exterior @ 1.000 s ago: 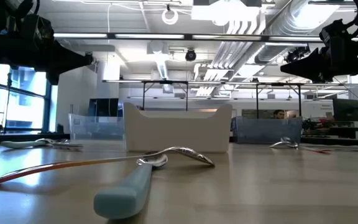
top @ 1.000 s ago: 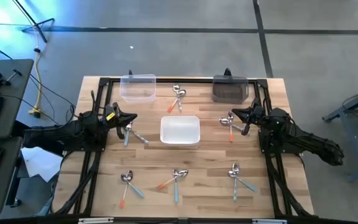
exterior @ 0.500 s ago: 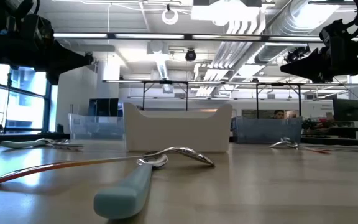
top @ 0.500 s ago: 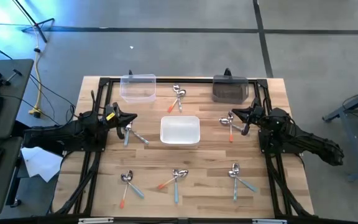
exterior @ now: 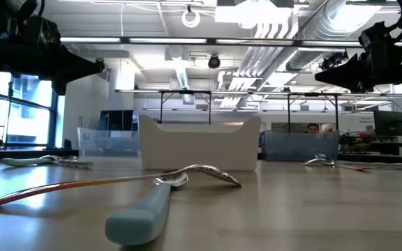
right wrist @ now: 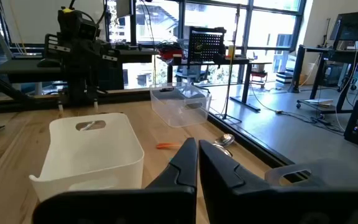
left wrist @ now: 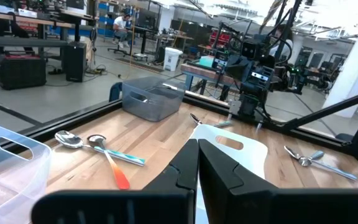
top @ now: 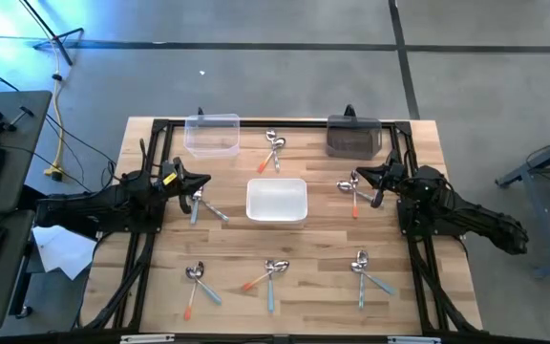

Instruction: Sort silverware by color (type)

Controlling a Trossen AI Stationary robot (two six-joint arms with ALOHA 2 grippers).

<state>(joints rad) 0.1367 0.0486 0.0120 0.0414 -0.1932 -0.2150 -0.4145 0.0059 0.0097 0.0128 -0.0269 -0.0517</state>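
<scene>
Your silverware [top: 271, 271] lies scattered in small clusters over the wooden worktop [top: 304, 239]: one group of spoons between the two far bins [top: 273, 150], one on the left beside the white bin [top: 201, 204], one on the right of it [top: 350, 190], and three groups along the near edge, at left [top: 197, 281], middle and right [top: 365, 269]; handles show orange, light blue and plain silver. None of the spoons sits in a bin. The white bin [top: 276, 201] stands at the worktop's middle, a clear bin [top: 211, 134] at the far left and a smoky grey bin [top: 353, 137] at the far right. Your left pincer [top: 201, 182] hangs above the left-hand spoons with its fingers [left wrist: 185, 171] pressed together, holding nothing. Your right pincer [top: 363, 175] hovers just beside the right-hand spoons, fingers [right wrist: 188, 163] likewise closed on nothing. In the low view a blue-handled spoon [exterior: 145, 213] and an orange-handled spoon [exterior: 82, 185] cross in the foreground
</scene>
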